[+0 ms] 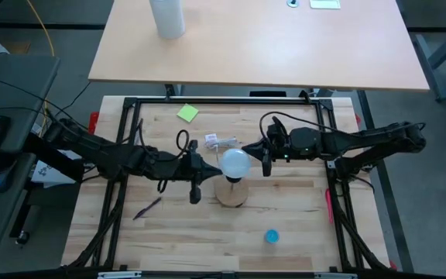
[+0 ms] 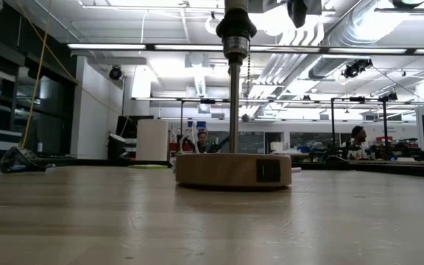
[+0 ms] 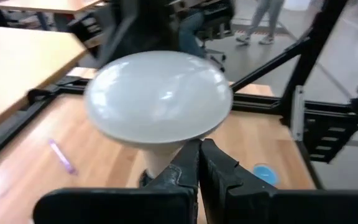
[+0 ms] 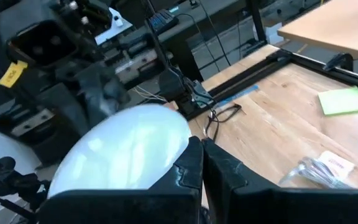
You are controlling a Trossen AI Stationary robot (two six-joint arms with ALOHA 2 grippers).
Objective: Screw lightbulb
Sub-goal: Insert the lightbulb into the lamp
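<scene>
Now both arms meet at the bulb (image 1: 235, 163) over mid-table.

From the left, the left arm reaches in with its gripper (image 1: 200, 172) just beside the bulb, fingers (image 3: 180, 174) pressed together and pinching nothing; in the left wrist view their tips sit right under the globe by its neck, and whether they touch it cannot be told. At the centre the bulb stands upright above the round wooden base (image 1: 232, 194), its neck down toward the socket (image 2: 235, 29) atop the thin post (image 2: 235, 103). On the right, the right gripper (image 1: 263, 155) sits close against the bulb's other side, fingers (image 4: 191, 174) likewise pressed shut and empty, tips at the globe's edge. A green note (image 1: 187, 113), a purple pen (image 1: 148, 208) and a blue cap (image 1: 272, 236) lie apart on the table (image 1: 300, 225).
</scene>
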